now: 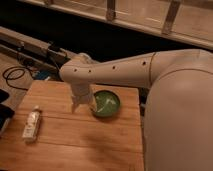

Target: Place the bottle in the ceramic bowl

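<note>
The whitish bottle lies on its side on the wooden table near the left edge. The green ceramic bowl sits on the table towards the back right, with nothing inside that I can make out. My gripper hangs from the white arm just left of the bowl, above the table, well to the right of the bottle. It holds nothing that I can see.
Black cables lie on the floor beyond the table's left back corner. A dark rail runs behind the table. My white arm's large body fills the right side.
</note>
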You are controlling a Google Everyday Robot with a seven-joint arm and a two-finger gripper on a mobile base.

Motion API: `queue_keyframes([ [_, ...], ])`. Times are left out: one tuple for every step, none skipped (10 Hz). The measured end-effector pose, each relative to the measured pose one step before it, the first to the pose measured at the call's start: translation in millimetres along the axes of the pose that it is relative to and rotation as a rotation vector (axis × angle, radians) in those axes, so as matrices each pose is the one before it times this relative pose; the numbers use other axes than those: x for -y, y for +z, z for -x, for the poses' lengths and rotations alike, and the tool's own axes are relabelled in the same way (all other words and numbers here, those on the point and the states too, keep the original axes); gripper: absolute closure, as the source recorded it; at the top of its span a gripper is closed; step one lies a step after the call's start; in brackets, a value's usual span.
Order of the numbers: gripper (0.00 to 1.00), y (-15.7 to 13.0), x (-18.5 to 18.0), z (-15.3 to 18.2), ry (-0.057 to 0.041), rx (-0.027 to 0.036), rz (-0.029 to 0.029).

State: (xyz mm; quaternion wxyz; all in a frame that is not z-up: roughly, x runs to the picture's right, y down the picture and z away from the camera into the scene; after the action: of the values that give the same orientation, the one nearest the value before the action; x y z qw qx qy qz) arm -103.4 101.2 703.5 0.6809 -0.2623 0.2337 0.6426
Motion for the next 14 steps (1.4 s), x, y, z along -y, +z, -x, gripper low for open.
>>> queue_keyframes([
  [0.35,-0.01,0.02,0.02,0.00003,0.00005,-0.00003],
  [0.35,-0.01,-0.04,-0.01,-0.00006,-0.00002,0.00002],
  [0.35,-0.16,0.00,0.05,-0.00023,0.00049,-0.00010],
  [0.35,-1.53,0.25,0.66,-0.00318,0.00608,-0.00288],
  [0.35,-5.46,-1.67,2.62,-0.01542,0.03517,-0.00744],
  [0.35,-5.37,-7.11,2.87,-0.01526,0.03103,0.00172],
  [0.35,-6.32,-14.75,8.71,-0.03605,0.04578,-0.00063],
  [0.35,-3.53,-17.97,11.21,-0.03810,0.03640,0.00386],
  [0.35,-1.75,-19.66,13.29,-0.03473,0.03172,0.00671],
  [0.35,-0.33,-17.47,11.55,-0.03004,0.02729,0.00668],
  [0.35,0.57,-26.35,17.25,-0.03628,0.03899,0.01904],
  [0.35,0.18,-12.25,6.55,-0.01289,0.01566,0.01350],
  [0.35,0.10,0.51,0.44,0.00233,0.00033,-0.00184],
  [0.35,0.20,5.75,0.81,0.00845,-0.00029,-0.00694],
])
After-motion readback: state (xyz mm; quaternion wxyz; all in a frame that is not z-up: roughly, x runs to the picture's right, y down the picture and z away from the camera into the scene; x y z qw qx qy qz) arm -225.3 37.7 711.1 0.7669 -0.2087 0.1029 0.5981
